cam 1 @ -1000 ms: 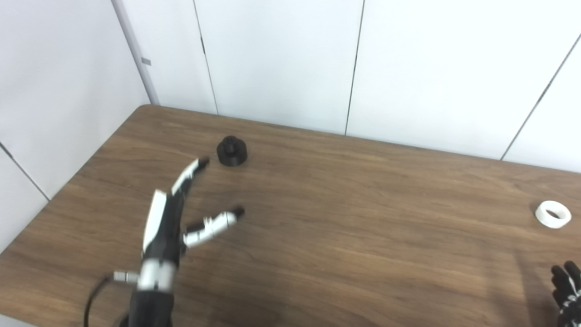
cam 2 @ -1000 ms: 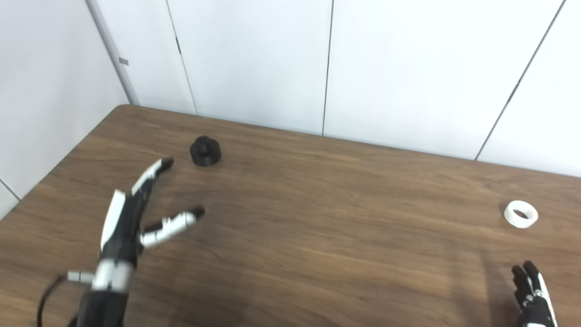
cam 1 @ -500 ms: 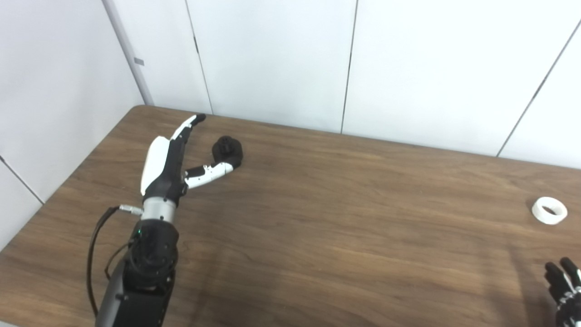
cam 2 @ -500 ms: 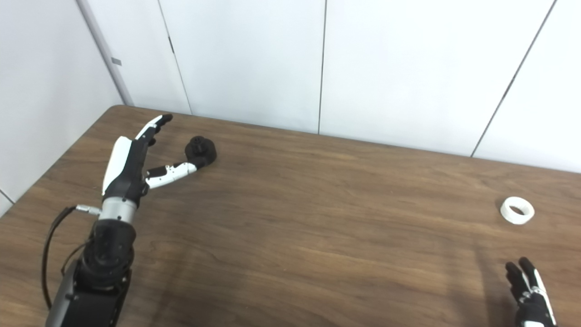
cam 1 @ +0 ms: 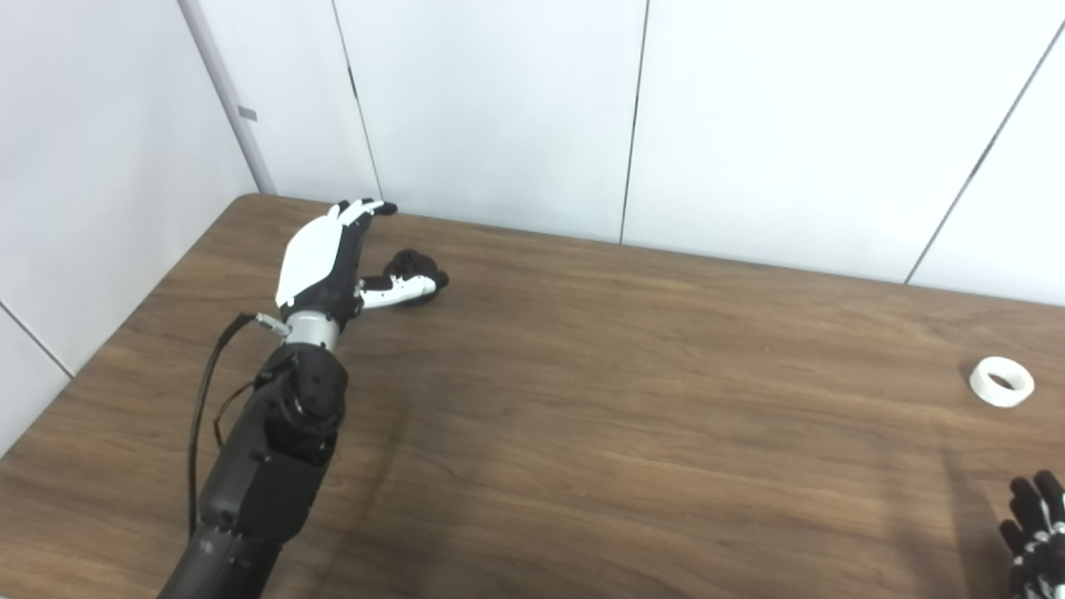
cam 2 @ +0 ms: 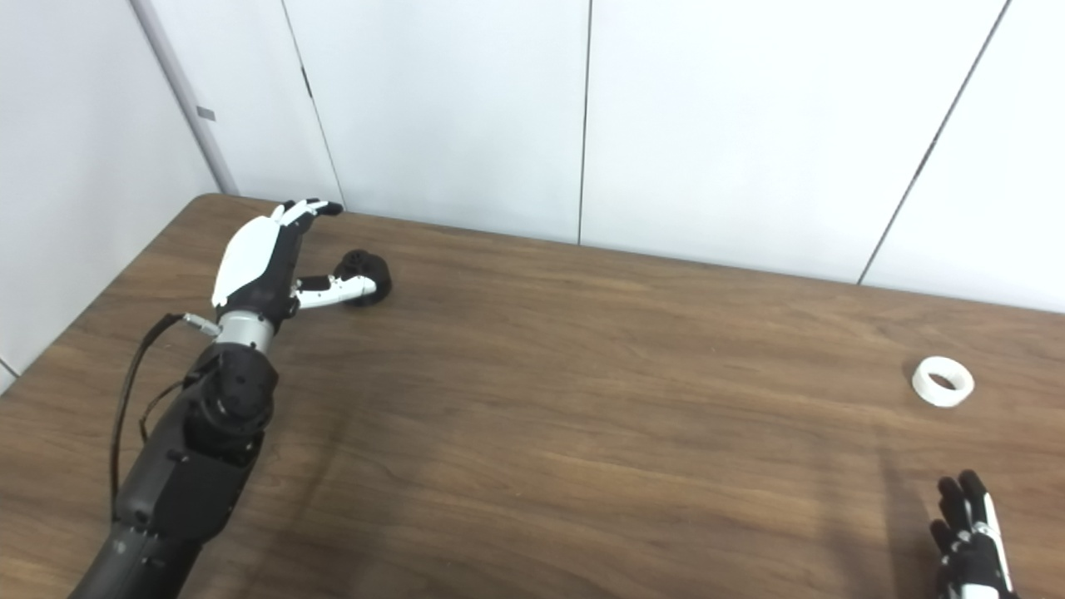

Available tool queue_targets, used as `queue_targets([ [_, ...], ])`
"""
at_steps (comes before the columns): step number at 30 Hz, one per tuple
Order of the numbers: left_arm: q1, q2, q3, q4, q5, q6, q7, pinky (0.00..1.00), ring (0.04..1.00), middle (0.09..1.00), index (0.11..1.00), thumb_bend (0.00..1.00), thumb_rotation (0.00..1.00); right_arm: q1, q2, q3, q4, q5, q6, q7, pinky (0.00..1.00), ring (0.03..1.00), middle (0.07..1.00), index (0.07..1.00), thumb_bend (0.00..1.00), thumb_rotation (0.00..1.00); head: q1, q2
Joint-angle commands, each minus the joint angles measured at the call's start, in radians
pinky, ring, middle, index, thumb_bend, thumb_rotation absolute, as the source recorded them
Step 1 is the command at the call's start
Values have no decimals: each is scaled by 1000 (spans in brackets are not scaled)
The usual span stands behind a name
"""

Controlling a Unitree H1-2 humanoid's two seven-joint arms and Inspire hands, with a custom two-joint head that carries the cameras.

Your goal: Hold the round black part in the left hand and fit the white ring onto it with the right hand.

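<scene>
Your left hand (cam 1: pixel 329 262): reached out to the far left corner of the tabletop (cam 1: pixel 582 399), back of the hand turned up toward the cameras, fingers (cam 1: pixel 366 208) extended and held apart from the thumb (cam 1: pixel 399 289); it holds nothing. The thumb lies low along the near side of the round black part (cam 1: pixel 413 266), at or just beside its edge; you cannot tell from either view whether they actually touch. The fingers pass to the left of the part and beyond it, so the part sits in the gap between fingers and thumb. Round black part: resting on the tabletop near the back edge, partly hidden behind the thumb; its raised centre appears to point upward, with the round axis upright. White ring (cam 2: pixel 942 381): lying flat on the tabletop at the far right, opening facing up, well apart from both hands. Your right hand (cam 2: pixel 969 545): low at the bottom right corner, only dark fingertips and part of the hand in view, fingers pointing up and slightly spread, holding nothing; it is near the white ring's side of the tabletop but clear of the ring.
</scene>
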Motion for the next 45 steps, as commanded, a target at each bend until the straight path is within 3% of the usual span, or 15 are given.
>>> queue_targets([
  [1, -61, 43, -11, 21, 45, 5, 15, 1000, 1000, 962, 850, 968, 449, 16, 8, 11, 5, 12, -3, 6, 1000, 1000, 970, 992, 470, 1000, -2, 2],
  [15, -133, 53, -51, 205, 74, 6, 65, 1000, 1000, 973, 841, 985, 432, 26, 14, 14, -9, 10, 2, 3, 1000, 1000, 963, 981, 500, 1000, -12, 6],
  [36, -210, 67, -82, 341, 39, 17, 24, 1000, 1000, 947, 814, 965, 429, 54, 17, 15, -38, -14, 10, -13, 1000, 985, 950, 970, 530, 1000, -30, 19],
  [45, -238, 60, -91, 377, 4, 55, -2, 1000, 1000, 944, 800, 952, 427, 67, 17, 17, -50, -16, -1, -15, 1000, 970, 944, 965, 494, 1000, -35, 27],
])
